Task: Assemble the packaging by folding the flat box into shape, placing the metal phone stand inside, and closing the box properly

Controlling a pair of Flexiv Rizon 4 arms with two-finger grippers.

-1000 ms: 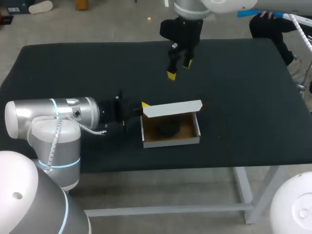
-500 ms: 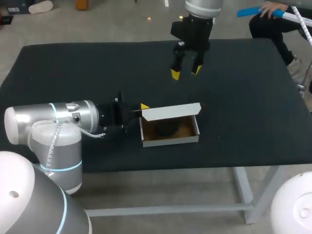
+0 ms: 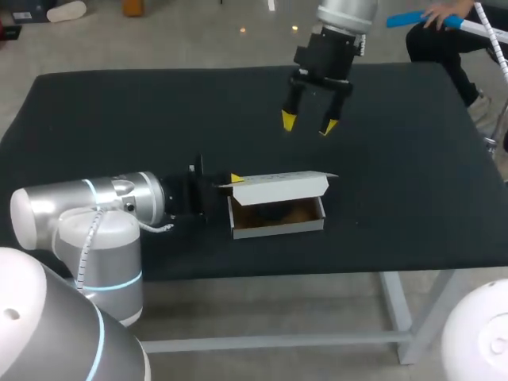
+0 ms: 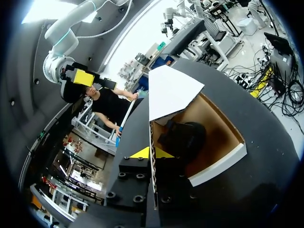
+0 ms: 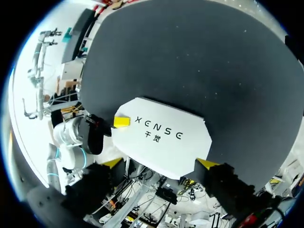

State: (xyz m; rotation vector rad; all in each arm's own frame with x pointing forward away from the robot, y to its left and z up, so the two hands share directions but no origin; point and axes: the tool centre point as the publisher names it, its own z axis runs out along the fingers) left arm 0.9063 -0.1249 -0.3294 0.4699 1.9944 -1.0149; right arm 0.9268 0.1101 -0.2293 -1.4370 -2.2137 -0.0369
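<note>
Head view, box: the white cardboard box with a brown inside [image 3: 278, 227] sits near the middle of the black-topped table [image 3: 119, 119]. Its white hinged lid [image 3: 282, 186] leans low over the opening from the far wall.
Head view, stand: the dark metal phone stand [image 3: 272, 213] lies inside the box, partly under the lid.
Head view, left gripper: the left gripper [image 3: 232, 181] is at the box's nine o'clock, at the lid's end.
Head view, right gripper: the right gripper [image 3: 309, 123] hangs over the table at the box's one o'clock, well apart from it, with its fingers spread and holding nothing.
Head view, change: within the last second the lid has tipped lower over the opening. The right gripper has drifted toward three o'clock.
Left wrist view: a thin card edge of the lid [image 4: 171, 90] runs between the two yellow tips, which pinch it from both sides. The phone stand [image 4: 183, 137] lies just ahead, in the box.
Right wrist view: its own fingers stand wide apart around nothing. The lid [image 5: 164, 137] lies ahead, with the left gripper [image 5: 121, 121] at its edge.
Meaning: folding and loading look done. Closing is under way, driven by the left arm alone, and the lid is not yet shut.
</note>
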